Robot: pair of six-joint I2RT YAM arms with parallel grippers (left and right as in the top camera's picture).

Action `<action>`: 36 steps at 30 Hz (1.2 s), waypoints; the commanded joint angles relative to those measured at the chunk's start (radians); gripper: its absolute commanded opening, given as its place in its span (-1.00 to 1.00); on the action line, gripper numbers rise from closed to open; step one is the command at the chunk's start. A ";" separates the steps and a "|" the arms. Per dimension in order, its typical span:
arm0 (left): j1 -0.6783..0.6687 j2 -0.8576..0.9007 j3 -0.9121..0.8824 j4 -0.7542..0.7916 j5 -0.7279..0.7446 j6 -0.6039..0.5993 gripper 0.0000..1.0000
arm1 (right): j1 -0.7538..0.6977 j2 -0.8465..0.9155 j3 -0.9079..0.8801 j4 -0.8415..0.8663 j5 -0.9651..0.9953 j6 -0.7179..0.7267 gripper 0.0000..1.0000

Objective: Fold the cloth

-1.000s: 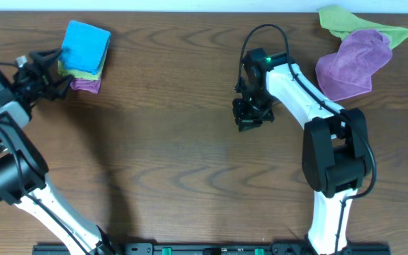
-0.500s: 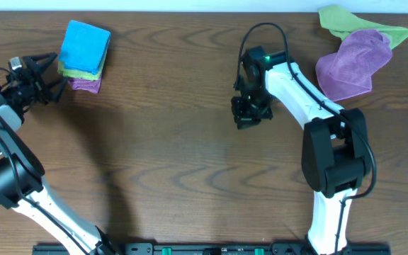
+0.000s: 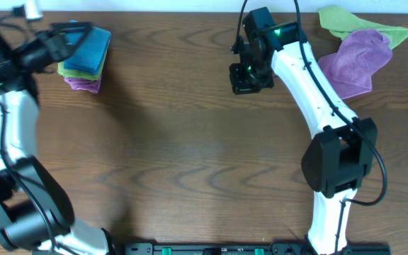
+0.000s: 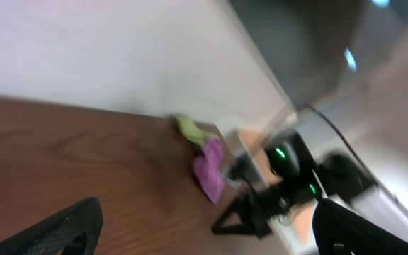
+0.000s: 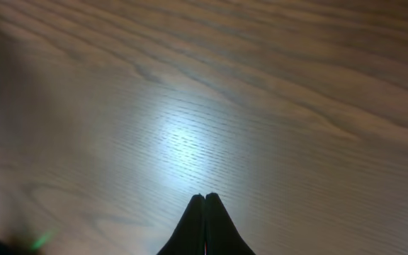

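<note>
A purple cloth [image 3: 353,64] lies crumpled at the far right of the table, partly on a green cloth [image 3: 356,23]. Both show small and blurred in the left wrist view, the purple cloth [image 4: 210,170] below the green cloth [image 4: 188,129]. My right gripper [image 3: 246,79] is shut and empty above bare wood, left of the purple cloth; its closed fingertips [image 5: 205,198] show in the right wrist view. My left gripper [image 3: 76,32] is open and empty, raised at the far left over a stack of folded cloths [image 3: 85,57]. Its two fingers frame the left wrist view [image 4: 204,227].
The stack at the far left holds a blue cloth on top, then green and purple ones. The table's back edge runs just behind my left gripper. The right arm [image 3: 310,85] crosses the right half of the table.
My left arm has risen and swung toward the table's back edge, now above the folded stack. My right gripper has moved toward the back edge, still shut.
</note>
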 commanded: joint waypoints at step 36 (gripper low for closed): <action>-0.743 -0.741 -0.006 -1.190 -1.483 0.518 0.91 | 0.041 -1.005 -0.443 0.003 0.203 -0.073 -0.96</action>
